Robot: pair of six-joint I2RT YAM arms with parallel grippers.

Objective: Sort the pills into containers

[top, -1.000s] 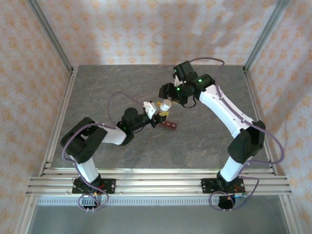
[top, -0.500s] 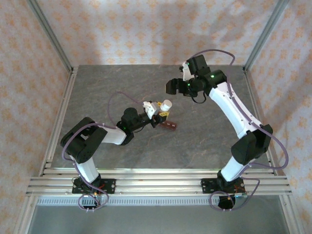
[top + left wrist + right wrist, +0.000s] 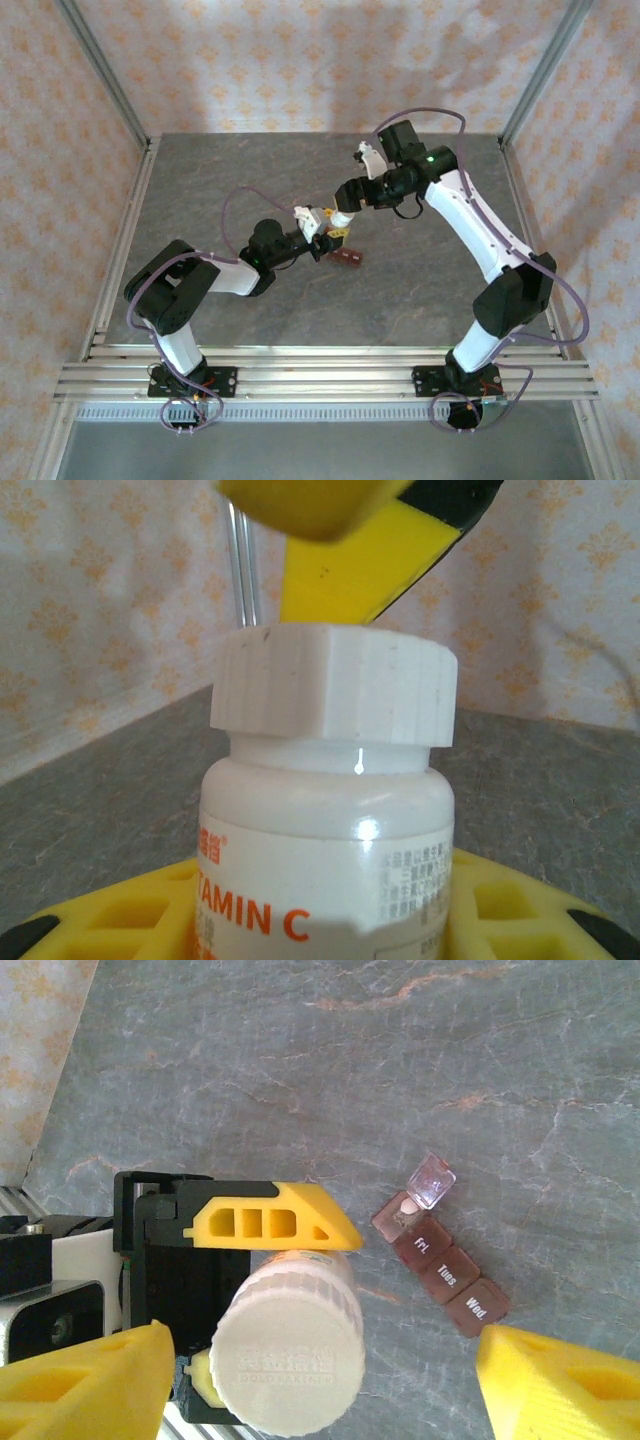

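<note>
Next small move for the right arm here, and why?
Probably lower the right gripper and close it on the white cap: its jaws hang open directly above it, while the left gripper holds the bottle upright, cap on.

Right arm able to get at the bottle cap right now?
Probably yes: the white cap stands clear above the left gripper holding the bottle, and the open right gripper hangs over it.
</note>
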